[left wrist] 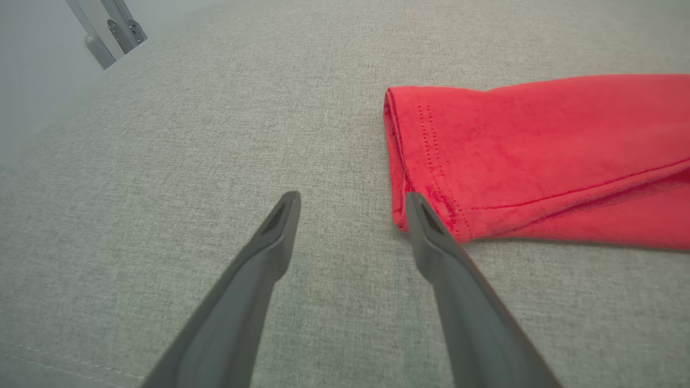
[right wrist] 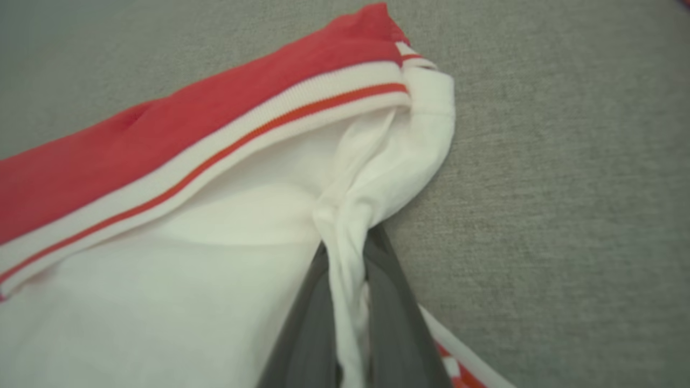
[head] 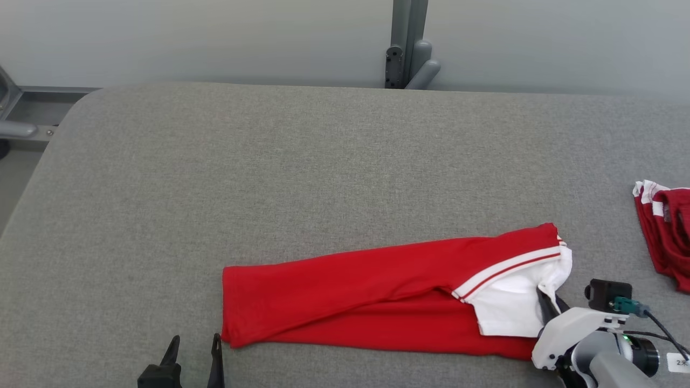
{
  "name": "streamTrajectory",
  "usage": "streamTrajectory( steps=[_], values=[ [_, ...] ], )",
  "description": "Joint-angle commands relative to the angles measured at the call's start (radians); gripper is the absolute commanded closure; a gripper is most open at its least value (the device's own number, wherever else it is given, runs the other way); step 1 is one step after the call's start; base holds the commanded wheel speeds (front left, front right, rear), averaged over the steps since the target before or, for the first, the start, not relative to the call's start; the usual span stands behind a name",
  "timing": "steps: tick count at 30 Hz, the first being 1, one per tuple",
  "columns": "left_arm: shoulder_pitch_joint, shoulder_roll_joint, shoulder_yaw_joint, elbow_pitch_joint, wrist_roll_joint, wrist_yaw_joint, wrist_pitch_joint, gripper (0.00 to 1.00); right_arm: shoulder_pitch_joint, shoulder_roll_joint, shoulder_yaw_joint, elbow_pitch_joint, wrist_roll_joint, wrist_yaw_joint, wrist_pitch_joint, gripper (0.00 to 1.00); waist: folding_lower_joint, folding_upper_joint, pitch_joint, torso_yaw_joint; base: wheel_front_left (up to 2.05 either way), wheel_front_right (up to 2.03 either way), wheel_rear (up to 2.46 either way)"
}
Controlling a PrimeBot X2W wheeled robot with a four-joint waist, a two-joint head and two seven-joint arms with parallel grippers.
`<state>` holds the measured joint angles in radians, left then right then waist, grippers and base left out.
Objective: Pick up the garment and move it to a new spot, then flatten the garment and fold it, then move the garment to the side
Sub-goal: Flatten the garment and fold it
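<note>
- Red cloth with a white panel: the garment [head: 377, 291] lies as a long folded band on the grey padded table [head: 323, 161]. It sits near the front edge, with its plain hem towards the left gripper [left wrist: 351, 196] and its striped end at the right gripper [right wrist: 347, 253].
- First worry: the right gripper's fingers are closed on only a thin, twisted pinch of the white fabric. With so little cloth between them, a firm pull could let it slide out or peel the upper layer off the fold.
- Second worry: the left gripper is spread wide and holds nothing.
  - In its wrist view one fingertip sits at the near corner of the red hem, and the other is over bare table (whether the tip touches the cloth I cannot tell).
  - Closing right there would probably catch a mere corner, or miss.
  - One end would then rise while the other dragged, skewing the band.
- Third worry: a second garment [head: 666, 231], also red and white, lies apart at the table's right side. If this piece is carried that way, it could run into it.
</note>
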<state>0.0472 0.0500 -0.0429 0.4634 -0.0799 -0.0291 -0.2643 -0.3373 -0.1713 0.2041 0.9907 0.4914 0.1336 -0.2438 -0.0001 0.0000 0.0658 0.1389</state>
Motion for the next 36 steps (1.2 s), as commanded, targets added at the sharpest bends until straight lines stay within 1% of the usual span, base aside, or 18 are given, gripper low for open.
streamTrajectory(
  steps=[1, 5, 7, 8, 11, 14, 16, 17, 19, 22, 23, 25, 27, 30, 34, 36],
  values=[
    [-0.019, 0.002, -0.006, 0.004, -0.01, 0.005, 0.001, 0.0, 0.014, -0.03, -0.021, 0.046, 0.009, -0.009, 0.007, 1.0, 0.0001, 0.0, 0.001, 0.0, 0.0, 0.0, 0.0],
    [-0.013, 0.002, -0.011, 0.006, -0.018, 0.009, 0.001, 0.0, -0.003, -0.079, -0.109, 0.07, 0.012, -0.011, -0.015, 1.0, 0.0001, 0.0, -0.001, -0.002, 0.0, 0.0, 0.0],
    [-0.005, 0.002, -0.013, 0.009, -0.021, 0.009, 0.001, 0.0, -0.009, -0.095, -0.172, 0.039, -0.004, -0.01, -0.018, 1.0, 0.0001, 0.0, -0.003, -0.008, 0.0, 0.0, 0.0],
    [-0.002, 0.002, -0.014, 0.01, -0.024, 0.009, 0.001, 0.0, -0.004, -0.094, -0.201, 0.014, -0.016, -0.004, -0.019, 1.0, 0.0001, 0.0, -0.005, -0.012, 0.0, 0.0, 0.0],
    [0.011, 0.002, -0.017, 0.014, -0.03, 0.01, 0.001, 0.0, 0.031, -0.082, -0.257, -0.063, -0.063, -0.004, -0.02, 1.0, 0.0001, 0.0, -0.016, -0.026, 0.0, 0.0, 0.0],
    [0.016, 0.002, -0.026, 0.017, -0.037, 0.008, 0.001, 0.0, 0.06, -0.051, -0.26, -0.169, -0.1, -0.004, -0.021, 1.0, 0.0001, 0.0, -0.028, -0.045, 0.0, 0.0, 0.0],
    [0.018, 0.002, -0.033, 0.019, -0.041, 0.007, 0.001, 0.0, 0.085, -0.023, -0.219, -0.241, -0.108, -0.003, -0.021, 1.0, 0.0001, 0.0, -0.034, -0.059, 0.0, 0.0, 0.0],
    [0.018, 0.002, -0.038, 0.021, -0.042, 0.005, 0.001, 0.0, 0.096, -0.009, -0.182, -0.282, -0.102, -0.003, -0.021, 1.0, 0.0001, 0.0, -0.037, -0.064, 0.0, 0.0, 0.0],
    [0.015, 0.002, -0.044, 0.025, -0.049, 0.004, 0.001, 0.0, 0.117, -0.003, -0.106, -0.347, -0.087, -0.003, -0.021, 1.0, 0.0001, 0.0, -0.043, -0.074, 0.0, 0.0, 0.0],
    [0.005, 0.002, -0.06, 0.032, -0.053, 0.001, 0.001, 0.0, 0.132, 0.007, 0.028, -0.42, -0.045, -0.003, -0.021, 1.0, 0.0001, 0.0, -0.046, -0.079, 0.0, 0.0, 0.0],
    [-0.002, 0.002, -0.072, 0.036, -0.052, -0.004, 0.001, 0.0, 0.127, 0.016, 0.119, -0.457, -0.014, -0.003, -0.009, 1.0, 0.0001, 0.0, -0.045, -0.076, 0.0, 0.0, 0.0],
    [-0.013, 0.002, -0.085, 0.04, -0.052, -0.005, 0.001, 0.0, 0.11, 0.023, 0.203, -0.482, 0.014, -0.003, 0.007, 1.0, 0.0001, 0.0, -0.042, -0.063, 0.0, 0.0, 0.0],
    [-0.021, 0.002, -0.104, 0.042, -0.05, -0.01, 0.001, 0.0, 0.089, 0.035, 0.272, -0.493, 0.04, -0.003, 0.022, 1.0, 0.0001, 0.0, -0.038, -0.042, 0.0, 0.0, 0.0],
    [-0.028, 0.003, -0.124, 0.047, -0.054, -0.012, 0.001, 0.0, 0.048, 0.06, 0.363, -0.476, 0.066, -0.003, 0.033, 1.0, 0.0001, 0.0, -0.031, 0.003, 0.0, 0.0, 0.0],
    [-0.037, 0.002, -0.15, 0.051, -0.051, -0.014, 0.001, 0.0, -0.022, 0.091, 0.455, -0.419, 0.091, -0.003, 0.033, 1.0, 0.0001, 0.0, -0.023, 0.074, 0.0, 0.0, 0.0],
    [-0.043, 0.002, -0.163, 0.056, -0.046, -0.019, 0.001, 0.0, -0.051, 0.1, 0.484, -0.382, 0.104, -0.003, 0.028, 1.0, 0.0001, 0.0, -0.02, 0.113, 0.0, 0.0, 0.0]
  ],
)
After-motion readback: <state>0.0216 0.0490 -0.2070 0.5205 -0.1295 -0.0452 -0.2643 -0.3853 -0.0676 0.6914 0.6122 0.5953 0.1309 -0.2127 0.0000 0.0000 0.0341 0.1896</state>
